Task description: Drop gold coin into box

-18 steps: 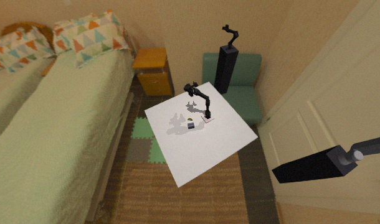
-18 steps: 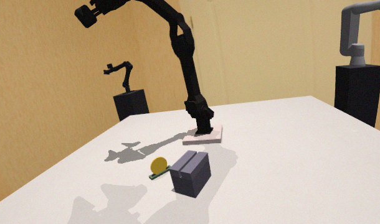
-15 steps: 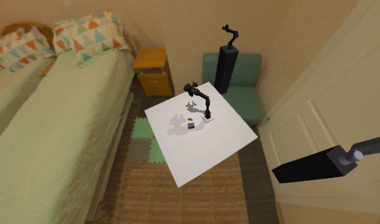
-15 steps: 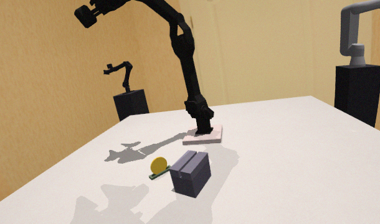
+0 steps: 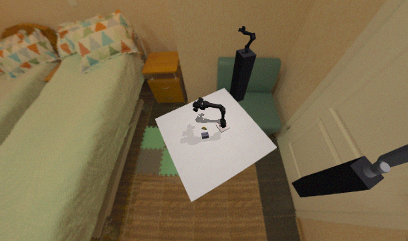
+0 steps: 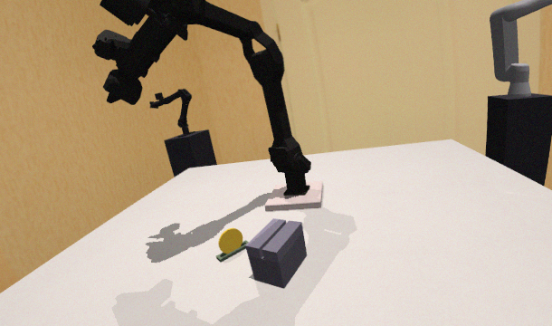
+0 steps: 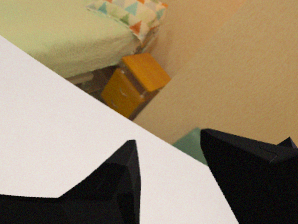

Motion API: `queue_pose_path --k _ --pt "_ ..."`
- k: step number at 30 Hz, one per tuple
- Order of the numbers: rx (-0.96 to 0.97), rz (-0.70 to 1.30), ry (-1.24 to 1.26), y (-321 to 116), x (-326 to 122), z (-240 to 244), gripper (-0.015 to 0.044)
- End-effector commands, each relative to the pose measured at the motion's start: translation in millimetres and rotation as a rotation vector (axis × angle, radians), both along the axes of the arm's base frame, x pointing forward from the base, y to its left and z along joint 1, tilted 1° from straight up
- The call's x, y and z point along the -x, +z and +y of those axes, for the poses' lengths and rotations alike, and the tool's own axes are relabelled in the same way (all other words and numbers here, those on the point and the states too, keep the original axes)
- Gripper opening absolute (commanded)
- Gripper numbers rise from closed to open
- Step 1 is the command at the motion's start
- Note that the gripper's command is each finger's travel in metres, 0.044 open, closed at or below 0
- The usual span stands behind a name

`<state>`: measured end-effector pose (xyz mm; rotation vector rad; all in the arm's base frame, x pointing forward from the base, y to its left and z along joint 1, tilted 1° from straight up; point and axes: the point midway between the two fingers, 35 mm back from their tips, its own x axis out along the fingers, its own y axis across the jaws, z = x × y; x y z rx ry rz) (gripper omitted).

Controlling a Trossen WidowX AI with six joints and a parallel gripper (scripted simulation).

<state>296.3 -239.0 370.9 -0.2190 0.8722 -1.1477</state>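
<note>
Up above the white table (image 6: pixel 394 217), the black arm (image 6: pixel 276 113) rises from its pale base plate (image 6: pixel 296 199) and bends over to the left, carrying the gripper (image 6: pixel 122 88) high in the air, well apart from everything on the table. Its fingers stand partly apart with nothing between them; the wrist view shows only bare table, a bed (image 7: pixel 60 23) and an orange nightstand (image 7: pixel 136 83) in the gap.

The gold coin (image 6: pixel 231 240) stands upright on its edge in the dark-green holder (image 6: pixel 232 252), on the table in front of the arm's base. Just beside it, to the right in the exterior view, sits the grey box (image 6: pixel 277 251), lid closed, with the narrow slot (image 6: pixel 276 231) running along its top. Coin and box are close together but whether they touch cannot be told. The arm's shadow falls across the table to the left of the coin.

From the top view, the coin (image 5: pixel 203 128) and box (image 5: pixel 205 134) appear small near the middle of the table, with the gripper (image 5: pixel 198 106) off toward the table's far edge.
</note>
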Motion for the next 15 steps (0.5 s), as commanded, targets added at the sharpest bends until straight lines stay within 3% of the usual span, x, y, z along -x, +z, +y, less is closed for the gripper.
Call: queue_pose_path --k 1,8,15 --pt "-0.175 0.036 0.092 -52 -17 23 0.0161" --pt "-0.575 0.124 0.199 -151 -22 89 0.0161" --pt "-0.984 0.233 0.177 -224 7 165 0.0161"
